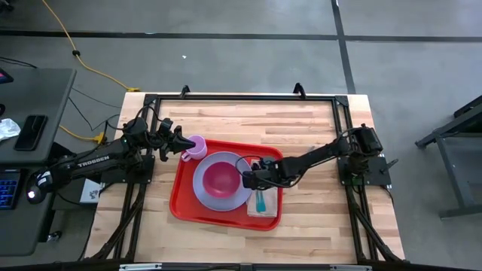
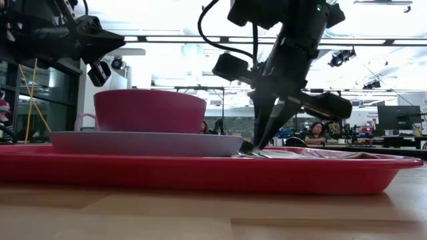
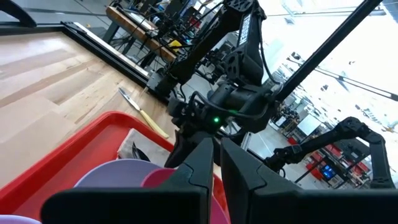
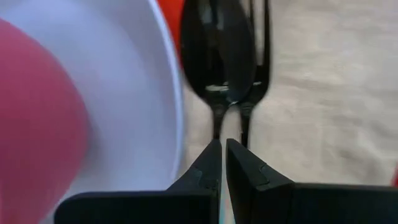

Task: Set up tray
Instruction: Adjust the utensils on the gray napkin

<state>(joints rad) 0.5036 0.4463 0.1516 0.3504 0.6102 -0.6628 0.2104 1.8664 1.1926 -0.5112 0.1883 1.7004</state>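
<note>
The red tray (image 1: 184, 207) lies in the middle of the table. On it rests a lavender plate (image 1: 203, 197) with a pink bowl (image 1: 221, 178). A lavender cup (image 1: 197, 147) stands at the tray's far left corner. A black spoon (image 4: 214, 56) and a black fork (image 4: 258, 74) lie side by side on a beige napkin (image 4: 323, 106), right of the plate. My right gripper (image 1: 251, 179) is shut and points down at their handles. My left gripper (image 1: 183, 143) is slightly open and empty, just left of the cup. My right gripper points down from above, its shut fingertips (image 4: 214, 158) right at the handles of the spoon (image 4: 216, 127) and fork (image 4: 244, 127), which lie flat on the napkin. I cannot tell whether the fingers touch them.
A teal-handled utensil (image 1: 260, 202) lies on the napkin toward the tray's near right corner. A yellow-handled knife (image 3: 149, 118) lies on the bare wood beyond the tray. Black frame rails (image 1: 241, 98) run round the table. Bare wood shows near the front edge.
</note>
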